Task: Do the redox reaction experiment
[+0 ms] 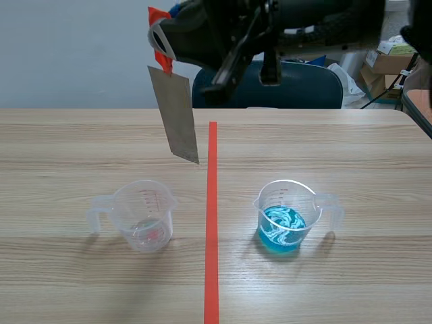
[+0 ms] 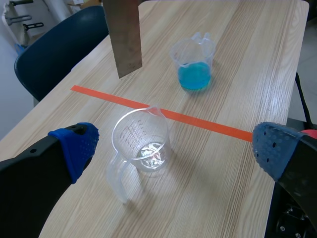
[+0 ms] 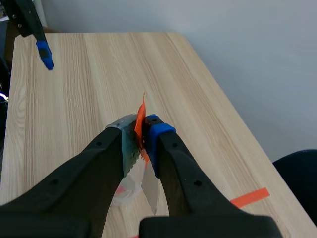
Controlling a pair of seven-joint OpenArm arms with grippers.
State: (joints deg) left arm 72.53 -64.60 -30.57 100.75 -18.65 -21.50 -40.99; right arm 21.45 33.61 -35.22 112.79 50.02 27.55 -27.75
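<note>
Over on the left, the left gripper (image 2: pixel 173 146) is hovering low above the wooden table (image 1: pixel 351 148), its blue-padded fingers (image 2: pixel 77 146) spread wide and gripping nothing. Just ahead of it, between those fingers, a clear measuring cup (image 1: pixel 143 219) is standing upright and looking empty. In the scene view its handle is pointing toward nine o'clock.

At about one o'clock from that cup, up in the air, a grey metal sheet (image 1: pixel 174 115) is hanging slightly tilted, with its lower edge clear of the tabletop. The right gripper (image 1: pixel 160 46), on the arm crossing the top of the scene, is pinching a scrap of orange-red tape on the sheet's upper edge. Its two fingers are pressing on the tape from either side, with the sheet hanging below them.

An orange-red tape line (image 1: pixel 212 223) is running from twelve to six o'clock down the middle of the table, and the sheet is hanging just left of it.

Across the line, at three o'clock from the first cup, a second measuring cup (image 1: pixel 287 212) is standing upright with its handle pointing to three o'clock. It is holding blue liquid (image 1: pixel 280 229) with pale swirls.

Beyond the table's far edge, a dark blue chair (image 1: pixel 304 84) is sitting at twelve o'clock, and cardboard boxes (image 1: pixel 388 61) are lying at about two o'clock.
</note>
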